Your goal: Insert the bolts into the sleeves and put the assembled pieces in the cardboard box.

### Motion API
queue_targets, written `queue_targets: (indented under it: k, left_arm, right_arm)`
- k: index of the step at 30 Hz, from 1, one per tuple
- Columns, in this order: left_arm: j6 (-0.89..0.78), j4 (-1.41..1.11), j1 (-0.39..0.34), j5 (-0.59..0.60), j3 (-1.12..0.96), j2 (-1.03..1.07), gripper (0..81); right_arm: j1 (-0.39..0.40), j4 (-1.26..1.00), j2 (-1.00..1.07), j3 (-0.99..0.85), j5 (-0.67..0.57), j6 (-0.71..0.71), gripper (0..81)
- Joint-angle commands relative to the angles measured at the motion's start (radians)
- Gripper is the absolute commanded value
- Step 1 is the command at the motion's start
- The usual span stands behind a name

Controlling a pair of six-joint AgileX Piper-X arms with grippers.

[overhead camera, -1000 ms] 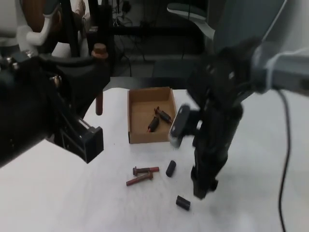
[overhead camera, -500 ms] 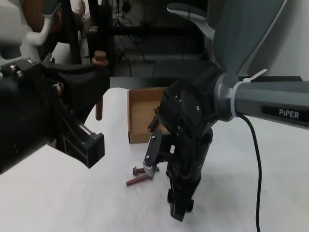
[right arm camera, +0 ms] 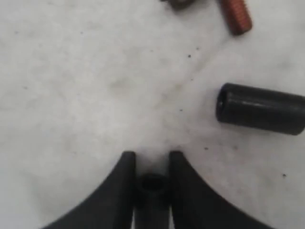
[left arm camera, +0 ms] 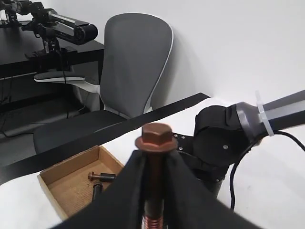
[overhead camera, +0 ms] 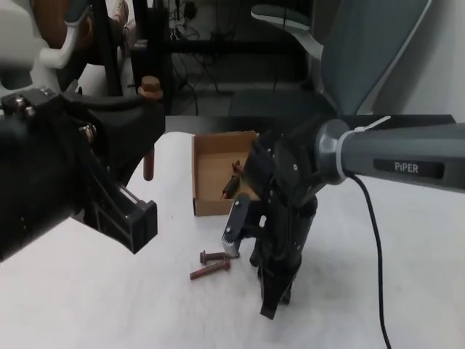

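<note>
The open cardboard box (overhead camera: 211, 156) sits on the white bench (overhead camera: 407, 291) beyond my right arm, with two assembled pieces (overhead camera: 234, 180) lying close together on its floor; one of them is partly hidden behind my right arm.

My left arm is raised above the bench beside the box. My left gripper (left arm camera: 153, 167) is clenched on a copper bolt (left arm camera: 153, 138), which stands upright between the fingers, hex head uppermost.

My right arm bends steeply down in front of the box, with my right gripper (right arm camera: 151, 156) at the bench surface. Its two fingers are closed around a black sleeve (right arm camera: 152, 185), whose open end faces the wrist camera. A second sleeve (right arm camera: 261, 114) lies on its side near the fingertips, apart from them.

Two loose bolts (overhead camera: 216, 263) lie side by side on the bench, just beside my lowered right arm and nearer the camera than the box.
</note>
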Motion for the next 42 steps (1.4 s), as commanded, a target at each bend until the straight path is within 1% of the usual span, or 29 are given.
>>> queue_targets:
  k: [1, 4, 5, 7, 9, 10, 15, 19, 21, 22, 24, 27, 30, 33, 35, 37, 39, 42]
  left_arm:
    - [0.002, -0.017, 0.002, -0.003, -0.001, -0.009, 1.8]
    - [0.002, -0.037, 0.002, -0.003, -0.001, -0.009, 1.8]
    - [0.002, -0.049, 0.002, -0.009, -0.001, -0.009, 1.8]
    - [0.002, -0.070, 0.002, -0.061, -0.001, -0.006, 1.8]
    - [0.002, -0.082, 0.002, -0.119, -0.001, -0.006, 1.8]
    - [0.002, -0.088, 0.002, -0.137, -0.001, -0.006, 1.8]
    - [0.002, -0.123, 0.002, -0.145, -0.001, -0.006, 1.8]
    - [-0.002, -0.140, 0.002, -0.164, -0.001, -0.006, 1.8]
    - [-0.002, -0.140, 0.002, -0.164, -0.001, -0.006, 1.8]
    - [-0.001, -0.143, 0.002, -0.164, 0.002, -0.006, 1.8]
    - [-0.001, -0.174, 0.002, -0.164, 0.013, -0.006, 1.8]
    - [-0.028, -0.298, 0.002, -0.164, 0.063, -0.006, 1.8]
    - [-0.056, -0.435, 0.002, -0.160, 0.109, -0.006, 1.8]
    - [-0.076, -0.588, 0.002, -0.160, 0.153, 0.007, 1.8]
    - [-0.107, -0.699, 0.002, -0.144, 0.186, 0.024, 1.8]
    - [-0.116, -0.801, 0.002, -0.104, 0.212, 0.050, 1.8]
    - [-0.137, -0.884, 0.002, -0.050, 0.228, 0.095, 1.8]
    - [-0.198, -1.006, 0.002, -0.040, 0.230, 0.180, 1.8]
  right_arm:
    - [-0.025, 0.059, 0.028, 0.011, 0.003, -0.019, 0.8]
    - [-0.043, 0.093, 0.022, 0.011, -0.009, -0.019, 0.4]
    - [-0.046, 0.090, 0.015, 0.011, -0.031, -0.021, 0.4]
    - [-0.049, 0.057, -0.018, 0.011, -0.085, -0.015, 0.4]
    - [-0.050, 0.002, -0.066, 0.011, -0.109, 0.003, 0.4]
    - [-0.050, -0.029, -0.094, 0.011, -0.110, 0.017, 0.4]
    - [-0.054, -0.117, -0.248, 0.020, -0.110, 0.028, 0.4]
    - [-0.054, -0.225, -0.374, 0.098, -0.110, 0.028, 0.4]
    - [-0.054, -0.338, -0.443, 0.178, -0.124, 0.046, 0.4]
    - [-0.054, -0.417, -0.478, 0.228, -0.153, 0.077, 0.4]
    - [-0.054, -0.593, -0.543, 0.342, -0.203, 0.180, 0.4]
    - [-0.041, -0.875, -0.625, 0.510, -0.198, 0.294, 0.4]
    - [-0.018, -1.104, -0.677, 0.619, -0.191, 0.425, 0.4]
    - [0.032, -1.275, -0.706, 0.665, -0.155, 0.447, 0.4]
    - [0.070, -1.328, -0.716, 0.669, -0.148, 0.447, 0.4]
    - [0.106, -1.367, -0.718, 0.669, -0.122, 0.447, 0.4]
    - [0.146, -1.404, -0.718, 0.669, -0.069, 0.447, 0.4]
    - [0.195, -1.436, -0.718, 0.670, 0.026, 0.447, 0.4]
